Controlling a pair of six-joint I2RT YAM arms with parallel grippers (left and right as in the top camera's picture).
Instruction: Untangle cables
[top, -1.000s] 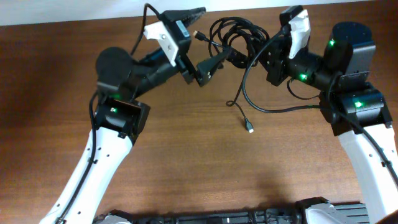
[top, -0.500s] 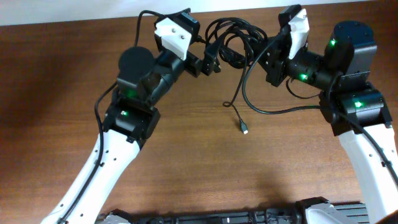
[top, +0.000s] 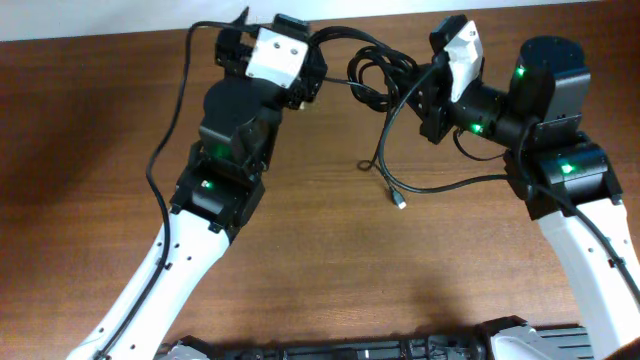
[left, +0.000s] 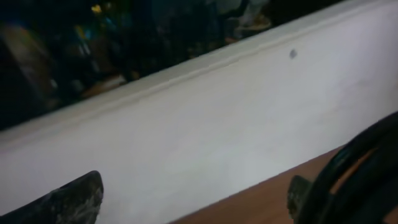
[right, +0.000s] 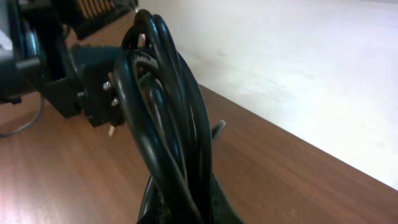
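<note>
Ok, left wrist first: left gripper (left: 183, 199) is spread wide with nothing between the fingers. Only the two tips show, at the bottom corners. It faces the white wall (left: 217, 124) beyond the table (left: 261, 208) edge. One black strand of the cables (left: 348, 174) runs right beside the right-hand tip; can't tell if it touches. Frame is blurry.

Right wrist: right gripper (right: 186, 214) is pinched tight on the cables, a thick bunch of black loops standing up out of the jaws. A black block of the left arm (right: 81, 87) sits close behind the bunch.

Overhead: the cables sit looped at the far edge of the table, between the two wrists, gripped at their right side by the right gripper. Left gripper is just left of the loops, at the table's far edge. One loose strand drops from the bunch toward table centre and ends in a small plug (top: 401, 205) hanging above the wood. The right gripper's own cable curves off toward the right arm (top: 545, 130).
</note>
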